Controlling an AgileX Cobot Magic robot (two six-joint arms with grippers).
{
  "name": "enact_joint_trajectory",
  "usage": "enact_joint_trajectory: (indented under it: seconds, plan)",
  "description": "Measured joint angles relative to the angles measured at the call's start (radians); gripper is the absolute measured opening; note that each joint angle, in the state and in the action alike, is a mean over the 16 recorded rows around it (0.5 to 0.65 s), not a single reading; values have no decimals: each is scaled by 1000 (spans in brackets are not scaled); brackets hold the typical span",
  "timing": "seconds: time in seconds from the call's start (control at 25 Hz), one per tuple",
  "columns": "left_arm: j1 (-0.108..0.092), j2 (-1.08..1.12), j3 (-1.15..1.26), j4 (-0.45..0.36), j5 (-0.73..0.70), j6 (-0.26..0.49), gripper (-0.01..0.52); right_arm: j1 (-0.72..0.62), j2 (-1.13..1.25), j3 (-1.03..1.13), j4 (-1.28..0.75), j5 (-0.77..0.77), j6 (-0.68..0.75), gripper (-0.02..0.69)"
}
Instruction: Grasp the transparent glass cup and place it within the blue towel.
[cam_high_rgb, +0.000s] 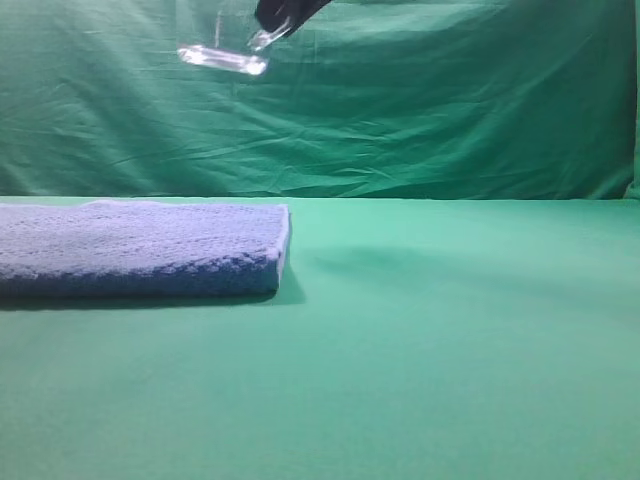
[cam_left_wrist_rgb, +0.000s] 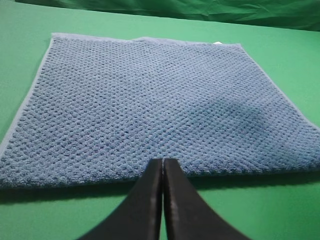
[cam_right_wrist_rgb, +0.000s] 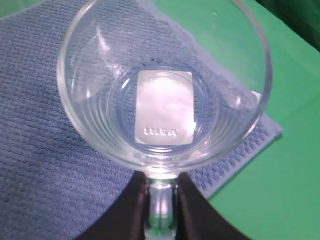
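Though held aloft, cup top cropped.

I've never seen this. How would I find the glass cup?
Find the big blue towel on the green table. Look high above its right end: the cup hangs in the air, held by the right gripper. It is see-through, with a white sticker under its base.

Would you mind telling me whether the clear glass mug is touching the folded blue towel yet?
Apart. The exterior high view shows the clear glass mug held high by the right pincer, with green backdrop between it and the folded blue towel.
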Motion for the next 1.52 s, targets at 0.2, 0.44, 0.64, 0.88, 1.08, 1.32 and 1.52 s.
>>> enact_joint_trajectory:
  seconds: [0.2,0.44,0.64,0.88,1.08,1.32,1.52]
  plan:
    - [0,0,0,0,0,0,0,46,158,-131,-27,6,0,111]
    - [0,0,0,0,0,0,0,79,265,-216,-37,23,4,247]
    - [0,0,0,0,0,0,0,88,276,-250,-47,63,66,365]
    - [0,0,0,0,0,0,0,88,202,-283,-136,144,226,330]
    - [0,0,0,0,0,0,0,77,94,-308,-270,229,435,175]
    - [0,0,0,0,0,0,0,49,-75,-298,-429,329,634,14]
    - [0,0,0,0,0,0,0,26,-232,-205,-500,369,730,0]
